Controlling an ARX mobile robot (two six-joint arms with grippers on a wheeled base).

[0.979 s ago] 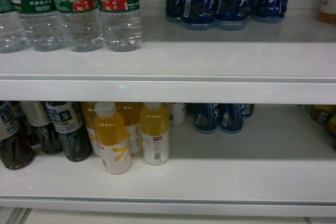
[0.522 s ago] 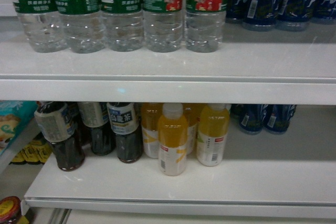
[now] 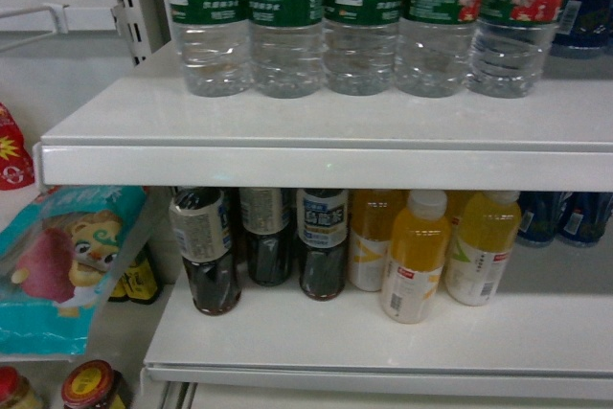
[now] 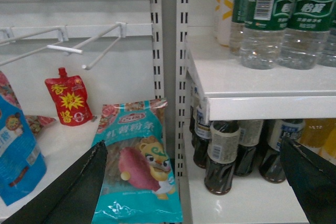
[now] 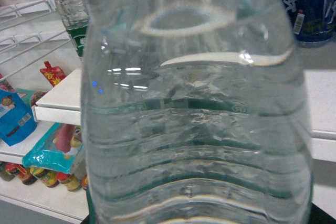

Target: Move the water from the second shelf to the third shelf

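Note:
Several water bottles with green labels stand in a row on the upper white shelf; the left wrist view shows them too. One clear ribbed water bottle fills the right wrist view, held right up against the camera in front of the shelf edge. My right gripper's fingers are hidden behind it. My left gripper is open, its dark fingers spread wide with nothing between them, level with the lower shelf. Neither gripper shows in the head view.
Dark tea bottles, yellow juice bottles and blue bottles stand on the lower shelf. A slotted upright post ends the shelf on the left. Beyond it are a teal snack bag, a red pouch, wire hooks and jars.
The head view has swung left: the bottles slid rightward in the frame, and the shelf's left end and the snack bay have come into sight.

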